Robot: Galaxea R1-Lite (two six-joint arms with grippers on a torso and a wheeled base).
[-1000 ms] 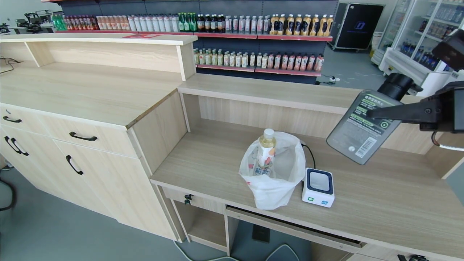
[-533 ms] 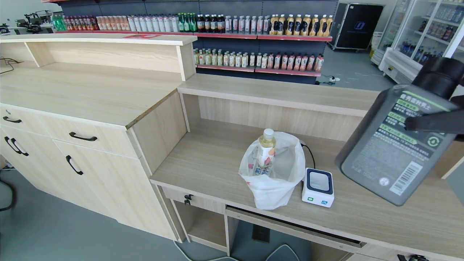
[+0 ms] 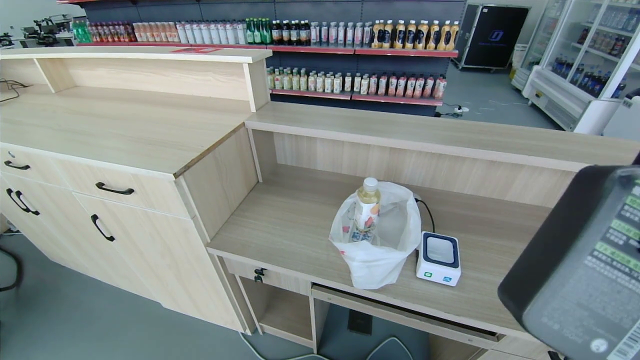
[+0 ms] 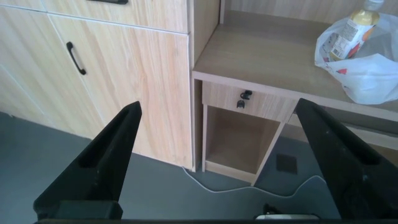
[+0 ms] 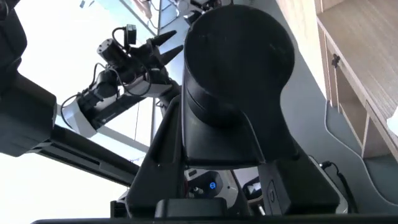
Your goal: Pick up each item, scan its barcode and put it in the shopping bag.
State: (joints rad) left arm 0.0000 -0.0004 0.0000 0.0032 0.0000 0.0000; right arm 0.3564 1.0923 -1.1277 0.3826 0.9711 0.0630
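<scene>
A large dark grey bottle [image 3: 575, 270] with a barcode label hangs close to the head camera at the lower right, above the counter's right end. My right gripper [image 5: 211, 180] is shut on it; the right wrist view looks along the bottle's black cap [image 5: 239, 62]. A white shopping bag [image 3: 376, 250] stands on the lower counter with a yellow tea bottle [image 3: 367, 210] upright inside. The white barcode scanner [image 3: 439, 257] sits just right of the bag. My left gripper [image 4: 217, 180] is open and empty, low beside the counter's front, with the bag [image 4: 367, 62] farther off.
The wooden counter [image 3: 280, 220] has a raised ledge behind it and a taller cabinet [image 3: 125, 130] with drawers to the left. A cable [image 3: 427, 210] runs behind the scanner. Drink shelves [image 3: 350, 50] and fridges [image 3: 575, 65] line the back.
The right gripper has carried the grey bottle from above the counter's right side slightly up and towards the head camera, out to the lower right corner. Bag, tea bottle and scanner have not moved.
</scene>
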